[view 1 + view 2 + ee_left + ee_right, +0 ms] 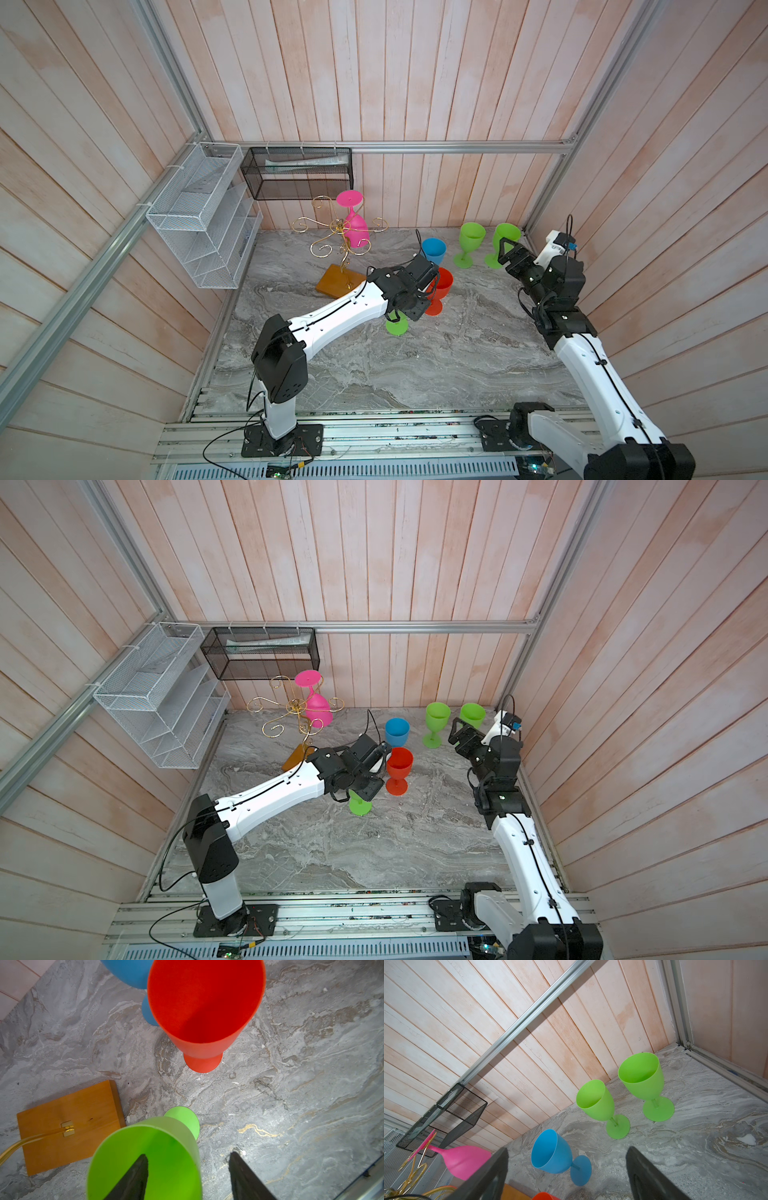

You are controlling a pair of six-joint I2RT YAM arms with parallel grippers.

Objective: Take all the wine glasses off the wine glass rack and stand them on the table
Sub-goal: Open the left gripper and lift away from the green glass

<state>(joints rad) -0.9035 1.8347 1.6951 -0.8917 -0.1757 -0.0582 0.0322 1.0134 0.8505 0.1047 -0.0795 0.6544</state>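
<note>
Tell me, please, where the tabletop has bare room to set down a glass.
Bare marble spans the near half, from the nearest green glass to the front rail. Crowded behind: rack, red glass, blue glass, green pair.

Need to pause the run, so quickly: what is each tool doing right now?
Left tool: open, jaws straddling the green glass rim, not gripping.
Right tool: open, empty.

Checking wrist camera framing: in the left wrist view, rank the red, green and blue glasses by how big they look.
1. red glass
2. green glass, close behind, cut off at the frame edge
3. blue glass, mostly hidden
Camera nearness may explain this.
</note>
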